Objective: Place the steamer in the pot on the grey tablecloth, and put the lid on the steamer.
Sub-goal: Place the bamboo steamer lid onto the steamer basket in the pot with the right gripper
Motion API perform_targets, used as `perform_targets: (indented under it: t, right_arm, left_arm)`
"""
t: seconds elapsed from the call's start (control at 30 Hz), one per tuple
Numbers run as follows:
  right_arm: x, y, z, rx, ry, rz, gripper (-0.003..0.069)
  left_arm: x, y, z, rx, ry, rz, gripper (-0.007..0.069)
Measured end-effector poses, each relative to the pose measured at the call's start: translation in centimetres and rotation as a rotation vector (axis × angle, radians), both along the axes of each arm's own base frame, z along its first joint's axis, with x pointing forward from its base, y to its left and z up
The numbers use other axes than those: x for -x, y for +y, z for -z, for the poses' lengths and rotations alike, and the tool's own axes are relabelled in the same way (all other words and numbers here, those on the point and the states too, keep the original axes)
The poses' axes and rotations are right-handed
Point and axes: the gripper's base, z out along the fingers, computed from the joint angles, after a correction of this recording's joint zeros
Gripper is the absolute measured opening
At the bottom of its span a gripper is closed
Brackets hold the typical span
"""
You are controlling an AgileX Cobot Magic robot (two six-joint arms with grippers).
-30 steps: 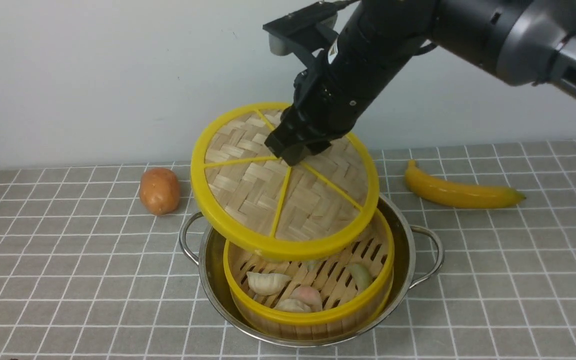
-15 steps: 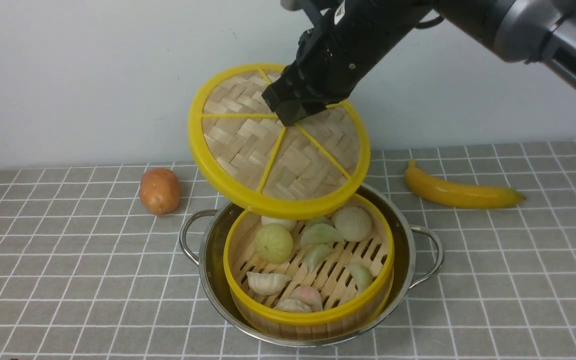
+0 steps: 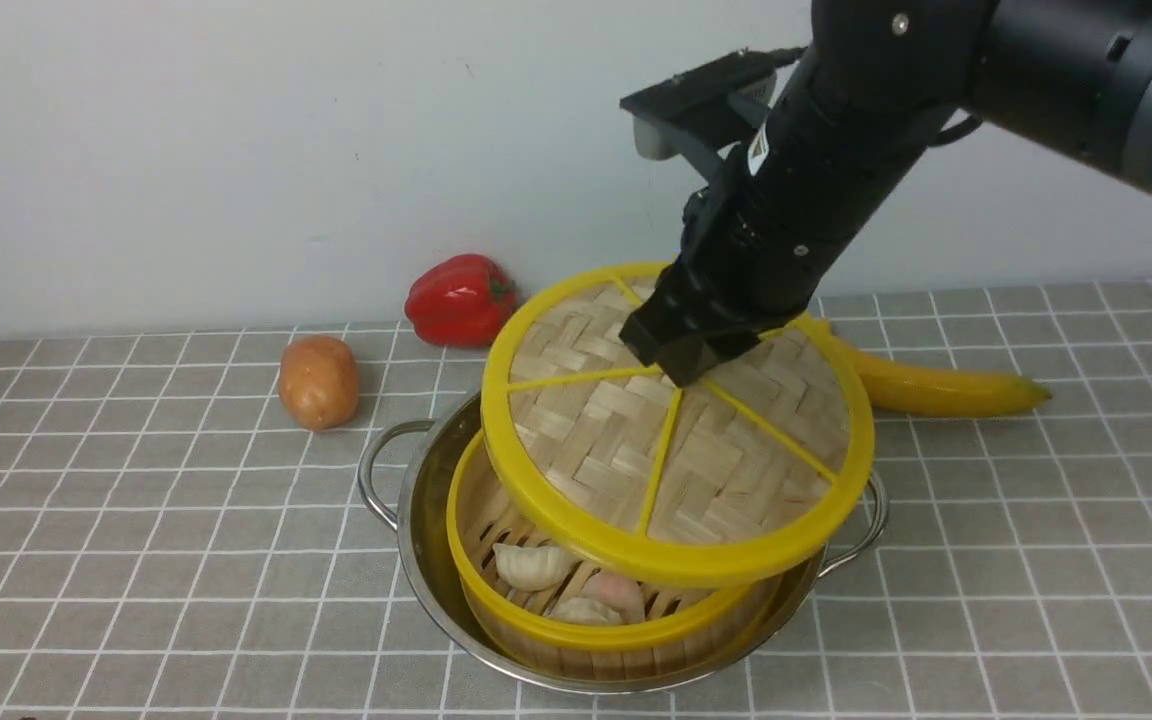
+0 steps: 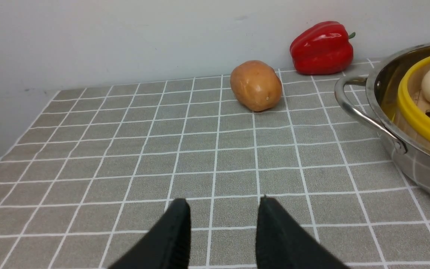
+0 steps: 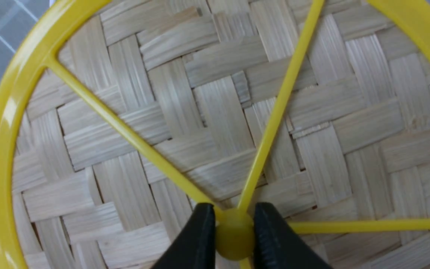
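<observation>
The steamer [image 3: 576, 625] with pale dumplings sits inside the shiny pot [image 3: 426, 560] on the grey tablecloth [image 3: 136, 520]. My right gripper [image 3: 681, 372] is shut on the yellow central hub of the woven lid [image 3: 616, 450]. It holds the lid tilted above the steamer, shifted to the right, covering most of it. In the right wrist view the fingers [image 5: 200, 239] clamp the hub of the lid [image 5: 215, 112]. My left gripper [image 4: 222, 209] is open and empty above the cloth, left of the pot [image 4: 383, 123] and the steamer [image 4: 420, 116]; it is out of the front view.
A potato [image 3: 318, 380] lies left of the pot and a red bell pepper [image 3: 458, 298] stands by the back wall. A banana [image 3: 946, 388] lies at the right, partly behind the lid. The potato [image 4: 256, 85] and pepper [image 4: 321, 46] also show in the left wrist view.
The right gripper with the lid rose, then moved right and down over the steamer. The red pepper behind is now uncovered. The pot and steamer have not moved.
</observation>
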Motion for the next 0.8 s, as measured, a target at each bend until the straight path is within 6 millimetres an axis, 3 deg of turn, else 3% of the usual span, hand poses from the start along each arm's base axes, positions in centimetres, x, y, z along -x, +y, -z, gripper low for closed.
perform_targets:
  t: [0.2, 0.37, 0.8]
  right_arm:
    - [-0.4, 0.9, 0.0, 0.035, -0.051, -0.075, 0.0145]
    - [-1.7, 2.7, 1.9, 0.085, -0.073, -0.156, 0.0145]
    - [-2.7, 3.8, 4.8, 0.119, -0.049, -0.273, 0.0145]
  left_arm:
    - [0.0, 0.0, 0.0, 0.000, 0.000, 0.000, 0.0243]
    - [0.0, 0.0, 0.0, 0.000, 0.000, 0.000, 0.0243]
    - [0.0, 0.0, 0.0, 0.000, 0.000, 0.000, 0.0243]
